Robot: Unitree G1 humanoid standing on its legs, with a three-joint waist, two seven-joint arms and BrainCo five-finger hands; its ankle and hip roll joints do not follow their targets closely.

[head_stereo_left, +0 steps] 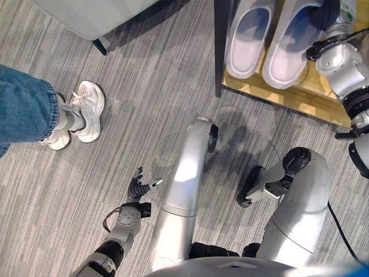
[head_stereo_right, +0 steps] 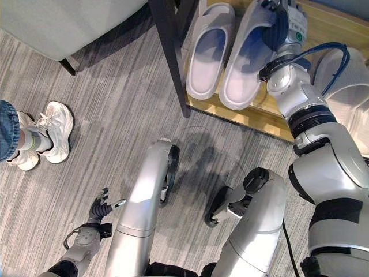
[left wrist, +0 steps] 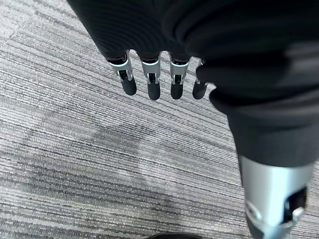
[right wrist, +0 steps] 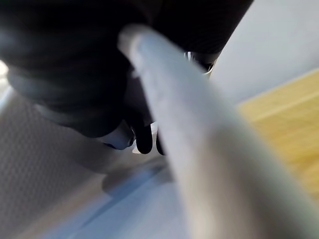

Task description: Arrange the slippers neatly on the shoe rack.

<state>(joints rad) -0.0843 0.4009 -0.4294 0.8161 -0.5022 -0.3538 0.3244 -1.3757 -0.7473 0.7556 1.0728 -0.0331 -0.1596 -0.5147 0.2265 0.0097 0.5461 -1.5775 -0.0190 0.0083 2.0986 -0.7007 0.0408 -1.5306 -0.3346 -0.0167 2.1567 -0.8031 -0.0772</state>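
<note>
Two pale lilac foam slippers (head_stereo_right: 211,51) side by side on wooden rack shelf (head_stereo_right: 253,115), touching dark post (head_stereo_right: 172,57). Right hand (head_stereo_right: 282,23) inside right-side slipper (head_stereo_right: 248,57), grip unclear. Left hand (head_stereo_left: 138,187) relaxed over grey carpet (head_stereo_left: 144,104).

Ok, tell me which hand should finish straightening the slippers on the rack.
The right hand. It is already up at the shoe rack, on the right slipper, which lies beside the left slipper. The left hand hangs low over the carpet, well away from the rack.

Grey striped carpet (head_stereo_left: 144,86) is covering the floor. A pale grey upholstered seat (head_stereo_left: 92,14) on a dark leg (head_stereo_left: 100,46) is standing at eleven o'clock.
</note>
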